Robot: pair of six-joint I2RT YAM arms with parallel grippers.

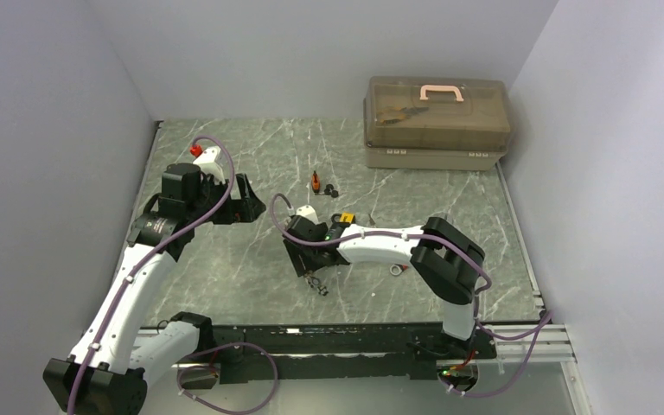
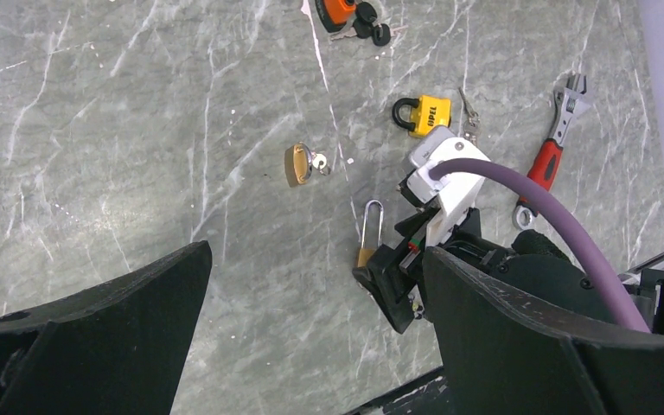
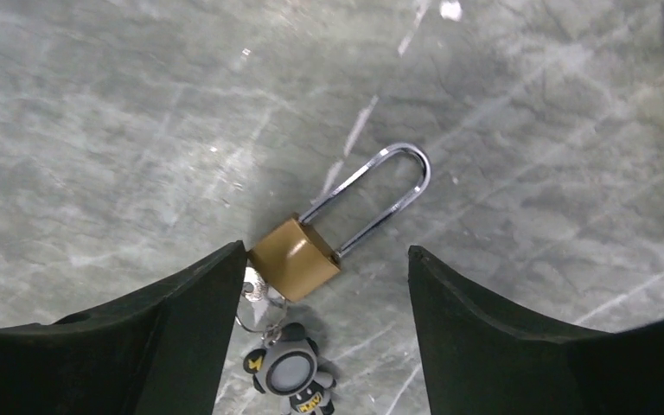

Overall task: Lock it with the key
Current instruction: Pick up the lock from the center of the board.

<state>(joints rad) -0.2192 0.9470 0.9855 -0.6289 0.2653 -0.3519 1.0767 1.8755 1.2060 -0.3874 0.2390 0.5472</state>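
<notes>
A brass padlock (image 3: 296, 258) with a long silver shackle (image 3: 389, 177) lies flat on the marble table. A key (image 3: 256, 285) sits in its bottom end, with a ring and a grey figure keychain (image 3: 292, 372) hanging from it. My right gripper (image 3: 327, 251) is open just above it, the lock body and key close to the left finger (image 3: 199, 320) and the right finger apart from them. From the left wrist view the same padlock (image 2: 370, 226) pokes out from under the right gripper (image 2: 395, 290). My left gripper (image 2: 316, 255) hangs open and holds nothing, above the table's left part (image 1: 244, 203).
Other locks lie nearby: a round brass one with a key (image 2: 297, 163), a yellow one (image 2: 428, 114), and an orange one with black keys (image 2: 346, 10). A red-handled wrench (image 2: 546, 160) lies to the right. A brown toolbox (image 1: 437, 121) stands at the back right.
</notes>
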